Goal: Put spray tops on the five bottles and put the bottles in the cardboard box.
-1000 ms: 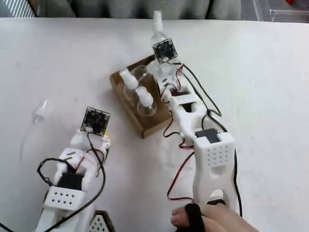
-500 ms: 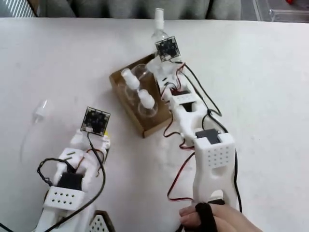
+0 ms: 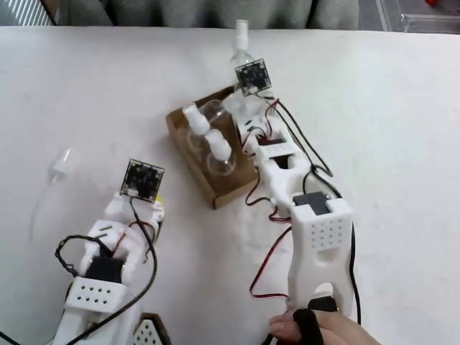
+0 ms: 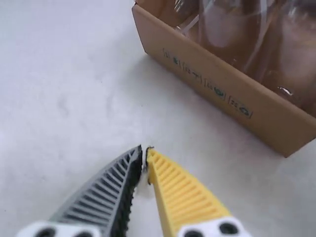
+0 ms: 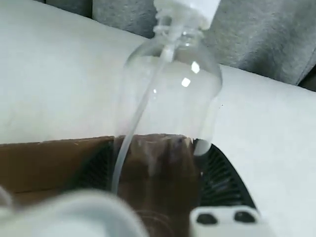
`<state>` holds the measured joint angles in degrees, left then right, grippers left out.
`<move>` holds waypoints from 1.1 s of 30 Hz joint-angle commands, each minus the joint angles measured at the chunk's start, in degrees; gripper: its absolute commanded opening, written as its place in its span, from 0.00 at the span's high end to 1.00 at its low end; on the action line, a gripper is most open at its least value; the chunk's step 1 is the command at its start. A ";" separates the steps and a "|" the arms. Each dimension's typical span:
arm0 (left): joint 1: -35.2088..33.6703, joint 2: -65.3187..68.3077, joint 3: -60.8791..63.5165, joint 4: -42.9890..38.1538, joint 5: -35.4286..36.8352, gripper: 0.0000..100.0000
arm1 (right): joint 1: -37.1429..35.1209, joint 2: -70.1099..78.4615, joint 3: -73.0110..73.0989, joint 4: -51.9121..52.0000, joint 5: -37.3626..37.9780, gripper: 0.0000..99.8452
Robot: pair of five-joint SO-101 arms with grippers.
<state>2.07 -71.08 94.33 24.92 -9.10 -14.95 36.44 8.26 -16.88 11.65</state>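
Note:
The cardboard box (image 3: 231,188) lies mid-table with three clear bottles in it, two of them with a white spray top (image 3: 192,117) (image 3: 218,146). My right gripper (image 5: 158,170) is shut on a fourth clear bottle (image 5: 170,94) that carries a spray top (image 3: 241,30). It holds the bottle upright at the box's far end, with the bottle's base down behind the box wall (image 5: 54,163). A loose spray top (image 3: 61,164) with its tube lies on the table at the left. My left gripper (image 4: 144,157) is shut and empty, low over the table a little short of the box (image 4: 217,94).
A person's hand (image 3: 309,332) rests at the base of the right arm at the front edge. Red and black cables (image 3: 269,248) trail beside that arm. The table (image 3: 388,129) is bare white to the right and far left.
The right arm has moved the held bottle slightly to the right and toward the front, and the box has shifted a little with it. The hand has slid slightly to the right. The left arm is still.

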 commanded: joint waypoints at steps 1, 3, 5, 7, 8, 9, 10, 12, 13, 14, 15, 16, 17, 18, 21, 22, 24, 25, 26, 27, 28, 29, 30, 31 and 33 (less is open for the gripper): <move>0.57 -1.10 -0.44 -2.02 -0.44 0.98 | 0.92 -4.26 -0.35 -1.54 -0.18 0.98; 0.48 -1.10 -0.44 -2.02 -0.44 0.98 | 0.92 -2.77 -0.70 -1.54 0.09 0.98; 0.48 -1.10 -0.44 -2.02 -0.44 0.98 | 0.84 -0.92 -0.88 -2.24 0.09 0.98; 0.48 -1.10 -0.44 -2.02 -0.44 0.98 | 0.75 0.92 -0.88 -6.20 0.09 0.98; 0.48 -1.10 -0.44 -2.02 -0.44 0.98 | 0.84 1.80 -0.88 -8.84 0.09 0.98; 0.48 -1.10 -0.44 -2.02 -0.44 0.98 | 0.92 2.68 -0.88 -11.56 0.09 0.98; 0.48 -1.10 -0.44 -2.02 -0.44 0.98 | 0.92 3.56 -0.79 -14.11 0.09 0.98; 0.48 -1.10 -0.44 -2.02 -0.44 0.98 | 0.66 5.23 -0.79 -18.24 0.09 0.98; 0.40 -1.10 -0.44 -2.02 -0.44 0.98 | 0.57 5.93 -0.79 -19.74 0.09 0.98; 0.40 -1.10 -0.44 -2.02 -0.44 0.98 | 0.48 6.29 -0.79 -20.62 0.09 0.98; 0.40 -1.10 -0.44 -2.02 -0.44 0.98 | 0.48 6.64 -0.79 -21.23 0.09 0.98; 0.40 -1.10 -0.44 -2.02 -0.44 0.98 | 0.48 6.81 -0.79 -21.49 0.09 0.98; 0.40 -1.10 -0.44 -2.02 -0.44 0.98 | 0.48 6.81 -0.79 -21.58 0.09 0.98; 0.40 -1.10 -0.44 -2.02 -0.44 0.98 | 0.48 6.81 -0.79 -21.58 0.09 0.98; 0.40 -1.10 -0.44 -2.02 -0.44 0.98 | 0.48 6.81 -0.79 -21.41 -0.18 0.98; 0.40 -1.10 -0.44 -2.02 -0.44 0.98 | 0.48 6.81 -0.79 -21.41 -0.26 0.98; 0.40 -1.10 -0.44 -2.02 -0.44 0.98 | 0.48 6.81 -0.79 -21.41 -0.18 0.98; 0.40 -1.10 -0.44 -2.02 -0.44 0.98 | 0.57 6.81 -0.79 -21.41 -0.18 0.98; 0.40 -1.10 -0.44 -2.02 -0.44 0.98 | 0.66 6.81 -0.79 -21.49 -0.35 0.98; 0.40 -1.10 -0.44 -2.02 -0.44 0.98 | 0.75 6.81 -0.79 -21.49 -0.35 0.98; 0.40 -1.10 -0.44 -2.02 -0.44 0.98 | 0.75 6.81 -0.79 -21.49 -0.35 0.98; 0.40 -1.10 -0.44 -2.02 -0.44 0.98 | 0.75 6.81 -0.79 -21.49 -0.35 0.98; 0.40 -1.10 -0.44 -2.02 -0.44 0.98 | 0.66 6.90 -0.79 -21.49 -0.35 0.98; 0.31 -1.10 -0.44 -2.02 -0.44 0.98 | 0.66 6.99 -0.79 -21.49 -0.35 0.98; 0.31 -1.10 -0.44 -2.02 -0.44 0.98 | 0.57 7.16 -0.79 -21.49 -0.35 0.98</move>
<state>2.07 -71.08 94.33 24.92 -9.10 -14.86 44.70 8.35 -37.19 11.65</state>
